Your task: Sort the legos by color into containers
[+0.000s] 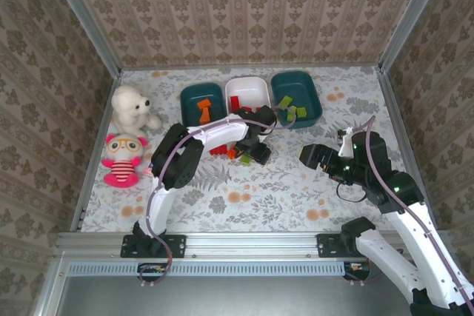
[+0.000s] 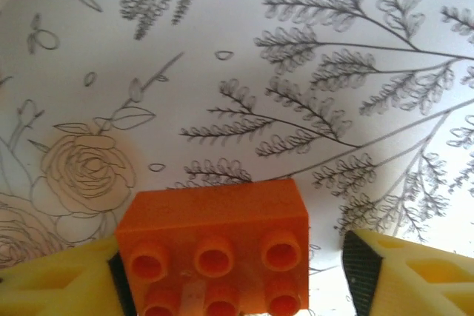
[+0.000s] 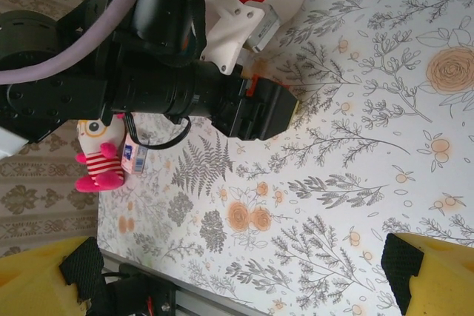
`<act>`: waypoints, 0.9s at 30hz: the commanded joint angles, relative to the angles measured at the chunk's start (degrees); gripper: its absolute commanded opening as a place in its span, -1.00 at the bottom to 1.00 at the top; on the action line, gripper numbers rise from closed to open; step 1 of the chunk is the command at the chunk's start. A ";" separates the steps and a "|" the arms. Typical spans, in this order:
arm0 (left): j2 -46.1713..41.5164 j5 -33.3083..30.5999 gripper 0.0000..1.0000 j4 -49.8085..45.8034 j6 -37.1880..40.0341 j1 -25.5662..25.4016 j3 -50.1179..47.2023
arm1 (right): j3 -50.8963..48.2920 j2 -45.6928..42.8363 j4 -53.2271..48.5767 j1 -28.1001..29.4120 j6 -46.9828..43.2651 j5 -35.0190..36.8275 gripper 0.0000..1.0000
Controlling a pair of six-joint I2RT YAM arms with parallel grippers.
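Note:
An orange lego (image 2: 215, 246) lies studs-up on the floral table between my left gripper's (image 2: 237, 260) yellow fingers. The left pad touches it and the right pad (image 2: 361, 271) stands a gap away, so the jaws are open around it. From above, this gripper (image 1: 257, 155) hangs low beside loose red (image 1: 218, 149) and green (image 1: 243, 159) legos. At the back stand three containers: a teal tub (image 1: 185, 101) with orange bricks, a white tub (image 1: 246, 80) with red ones, and a teal tub (image 1: 315, 98) with green ones. My right gripper (image 1: 311, 157) (image 3: 241, 286) is open and empty.
A white plush bear (image 1: 133, 109) and a pink plush doll (image 1: 122, 159) sit at the left edge. Metal rails and wallpapered walls frame the table. Bare tablecloth lies in front of both grippers, toward the near edge.

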 commanded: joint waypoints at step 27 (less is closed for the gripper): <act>-9.97 1.31 -0.06 -3.30 2.37 22.81 11.98 | 2.77 7.38 4.63 0.32 -1.88 -3.23 0.99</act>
